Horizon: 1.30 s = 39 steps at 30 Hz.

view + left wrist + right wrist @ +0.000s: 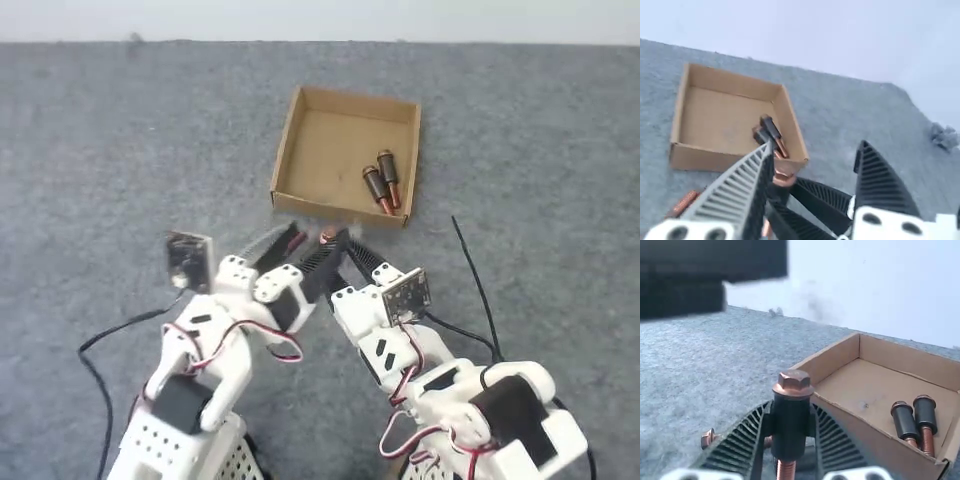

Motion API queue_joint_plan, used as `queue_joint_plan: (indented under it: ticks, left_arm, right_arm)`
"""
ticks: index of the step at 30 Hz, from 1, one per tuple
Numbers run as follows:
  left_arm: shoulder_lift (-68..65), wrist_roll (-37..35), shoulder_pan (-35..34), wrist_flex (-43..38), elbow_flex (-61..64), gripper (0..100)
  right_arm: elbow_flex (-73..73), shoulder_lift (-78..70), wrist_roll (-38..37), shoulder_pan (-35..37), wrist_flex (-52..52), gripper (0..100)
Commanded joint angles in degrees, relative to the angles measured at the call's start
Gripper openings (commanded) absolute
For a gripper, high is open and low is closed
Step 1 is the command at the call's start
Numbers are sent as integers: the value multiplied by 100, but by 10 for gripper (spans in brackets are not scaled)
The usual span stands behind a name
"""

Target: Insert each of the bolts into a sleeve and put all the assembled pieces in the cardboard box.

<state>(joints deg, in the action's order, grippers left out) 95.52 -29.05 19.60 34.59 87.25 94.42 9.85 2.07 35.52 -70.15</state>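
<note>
While the right gripper (790,410) clamps it mid-body, the black sleeve (790,426) w/ copper bolt (792,383) thru it has its long axis upright, across the fingers. Hex head sits up above the tips, threaded end down toward the carpet. It's held just short of the cardboard box (330,140) near wall. Left gripper (815,147) gapes wide, holding nothing, close beside the right one's tips. Two assembled pieces (381,185) lie side by side in a box corner, threads toward the arms. Loose bolt (684,202) lies on carpet (100,150) nr the box.
</note>
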Motion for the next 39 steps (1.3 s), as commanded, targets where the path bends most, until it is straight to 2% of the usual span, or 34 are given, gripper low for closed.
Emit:
queue_joint_plan:
  ticks: [1,4,12,14,19,22,27,30,33,39]
  left_arm:
    - [695,-35,-510,114,-66,142]
    - [914,-44,-1046,97,-75,9]
    - [879,-26,-2453,193,-48,10]
    - [879,53,-2681,571,-48,10]
    - [879,1187,-2743,1749,-66,11]
    - [879,1345,-2822,2171,92,11]
    - [835,1371,-3490,1530,971,11]
    - [818,1380,-3868,1582,936,11]
    - [809,1468,-3868,1934,936,11]
    - [826,3165,-3868,2708,936,12]
  right_arm:
    - [105,286,35,-57,-13,6]
    - [105,286,35,-57,-13,6]
    - [123,295,35,-57,-13,6]
    - [123,295,35,-57,-13,6]
    - [123,295,35,-57,-13,6]
    - [123,295,35,-57,-13,6]
    - [123,286,-62,-57,-4,6]
    - [123,286,-440,-57,40,6]
    - [123,312,-712,-154,400,6]
    - [88,356,-1090,-549,497,6]
